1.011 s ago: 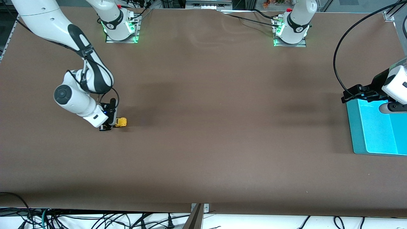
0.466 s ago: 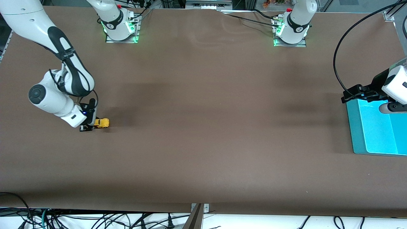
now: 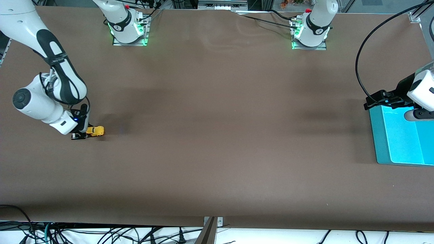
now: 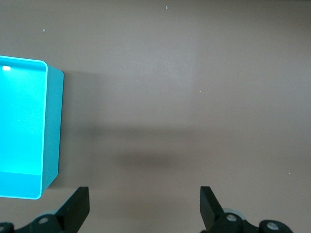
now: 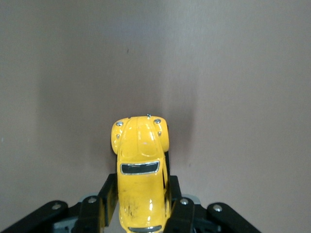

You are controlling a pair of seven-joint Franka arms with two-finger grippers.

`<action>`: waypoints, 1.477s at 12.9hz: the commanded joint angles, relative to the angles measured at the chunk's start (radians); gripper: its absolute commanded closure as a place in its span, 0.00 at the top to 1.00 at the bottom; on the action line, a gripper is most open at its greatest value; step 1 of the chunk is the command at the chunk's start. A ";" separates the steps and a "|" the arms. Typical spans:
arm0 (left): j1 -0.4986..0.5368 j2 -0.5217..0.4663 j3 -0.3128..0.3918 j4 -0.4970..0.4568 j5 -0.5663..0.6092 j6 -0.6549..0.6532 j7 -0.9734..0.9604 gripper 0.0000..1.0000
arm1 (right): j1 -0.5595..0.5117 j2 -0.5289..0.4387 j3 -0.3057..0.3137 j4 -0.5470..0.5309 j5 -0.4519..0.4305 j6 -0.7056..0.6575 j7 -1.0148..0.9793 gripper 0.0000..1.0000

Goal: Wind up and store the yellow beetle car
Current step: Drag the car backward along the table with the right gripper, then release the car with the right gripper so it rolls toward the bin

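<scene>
The yellow beetle car (image 3: 95,130) rests on the brown table at the right arm's end, its nose toward the table's middle. My right gripper (image 3: 81,134) is shut on the rear half of the car (image 5: 141,170), one black finger pressed to each side. My left gripper (image 4: 145,208) hangs open with nothing between its fingers, above the table beside the turquoise box (image 4: 22,128) at the left arm's end. In the front view only the left arm's wrist (image 3: 418,91) shows, above that box (image 3: 379,142).
The turquoise box is open-topped and sits at the table's edge at the left arm's end. Both arm bases (image 3: 128,27) stand along the edge farthest from the front camera. Cables hang below the nearest table edge.
My right gripper has dragged the yellow beetle car along the table toward the right arm's end, still shut on it. The left arm has not moved.
</scene>
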 commanded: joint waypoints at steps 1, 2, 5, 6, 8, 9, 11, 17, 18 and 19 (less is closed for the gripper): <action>-0.002 0.012 0.001 0.024 0.009 -0.010 0.017 1.00 | -0.057 0.061 -0.003 -0.004 -0.006 0.000 -0.076 0.25; -0.001 0.012 0.001 0.024 0.009 -0.010 0.017 1.00 | -0.066 0.062 -0.003 0.001 -0.006 -0.001 -0.088 0.25; 0.002 0.012 0.001 0.024 0.009 -0.010 0.017 1.00 | -0.077 0.068 -0.003 0.021 -0.003 -0.012 -0.090 0.34; 0.002 0.012 0.001 0.024 0.009 -0.010 0.017 1.00 | -0.076 0.073 -0.003 0.027 0.002 -0.012 -0.084 0.49; 0.002 0.012 0.001 0.024 0.009 -0.012 0.017 1.00 | -0.076 0.081 0.000 0.044 0.034 -0.033 -0.079 0.86; 0.002 0.012 0.001 0.024 0.009 -0.010 0.017 1.00 | -0.076 0.081 0.003 0.051 0.039 -0.049 -0.079 1.00; 0.002 0.012 0.001 0.024 0.009 -0.012 0.017 1.00 | -0.076 0.081 0.007 0.074 0.040 -0.078 -0.079 1.00; 0.002 0.012 0.001 0.024 0.009 -0.012 0.017 1.00 | -0.074 0.079 0.021 0.105 0.042 -0.122 -0.078 1.00; 0.002 0.012 0.001 0.024 0.009 -0.012 0.017 1.00 | -0.074 0.076 0.021 0.108 0.042 -0.127 -0.076 1.00; 0.002 0.012 0.001 0.024 0.009 -0.012 0.017 1.00 | -0.074 0.072 0.030 0.114 0.042 -0.133 -0.072 1.00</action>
